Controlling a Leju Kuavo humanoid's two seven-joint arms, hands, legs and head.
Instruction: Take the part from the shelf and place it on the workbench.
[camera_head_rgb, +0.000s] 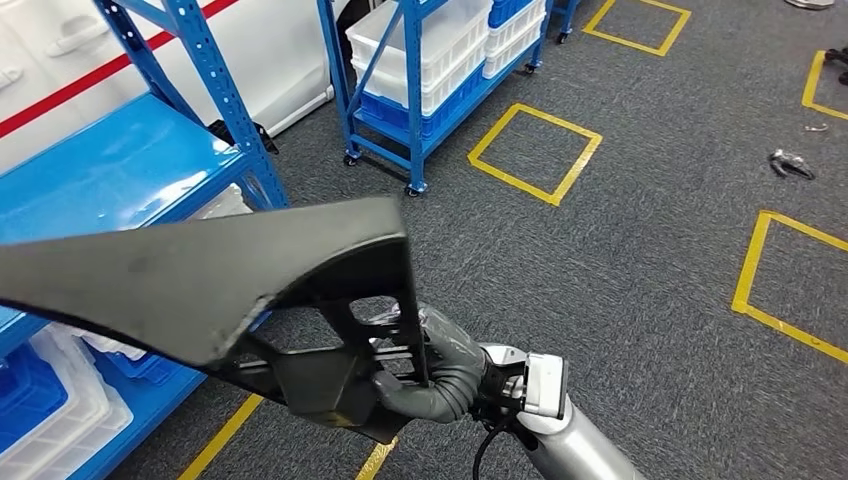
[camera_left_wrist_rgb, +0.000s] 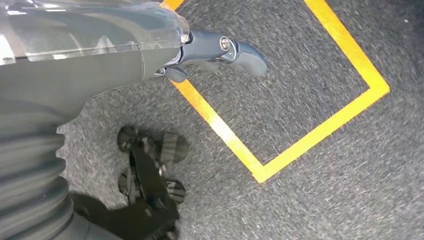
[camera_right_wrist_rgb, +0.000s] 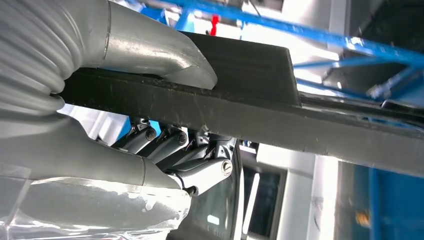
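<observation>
Evidently the right hand (camera_head_rgb: 440, 375) grips the black part (camera_head_rgb: 230, 275) off the shelf (camera_head_rgb: 120, 170), left hand (camera_left_wrist_rgb: 220, 50) loosely open; carrying to the workbench comes next.

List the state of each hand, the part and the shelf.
right hand: grips the part, thumb on one face, fingers on the other
left hand: holds nothing, hangs over the carpet
part: off the shelf, held in the air
shelf: top level bare and glossy
</observation>
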